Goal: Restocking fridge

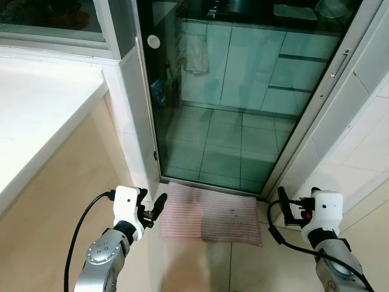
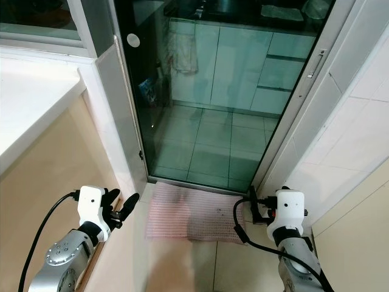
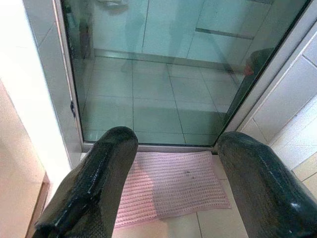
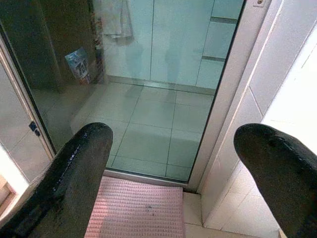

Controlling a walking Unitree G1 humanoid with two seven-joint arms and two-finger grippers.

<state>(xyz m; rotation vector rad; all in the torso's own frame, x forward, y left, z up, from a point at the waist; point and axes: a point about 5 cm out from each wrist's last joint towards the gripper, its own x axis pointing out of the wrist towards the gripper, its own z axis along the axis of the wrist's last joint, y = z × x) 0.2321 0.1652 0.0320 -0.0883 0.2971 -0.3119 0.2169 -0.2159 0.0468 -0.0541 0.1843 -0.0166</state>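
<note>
One ribbed pink rectangular mat (image 1: 210,220)

A pink ribbed mat (image 1: 211,220) is seen on beige floor tiles (image 1: 243,267). Pale green cabinets (image 1: 243,67) are seen through dark-tinted glass (image 1: 231,121); the counter (image 1: 36,115) is white.

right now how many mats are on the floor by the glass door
1. A pink mat lies on the floor tiles against the sill of the glass door, between the left gripper and right gripper. None other visible.
</note>
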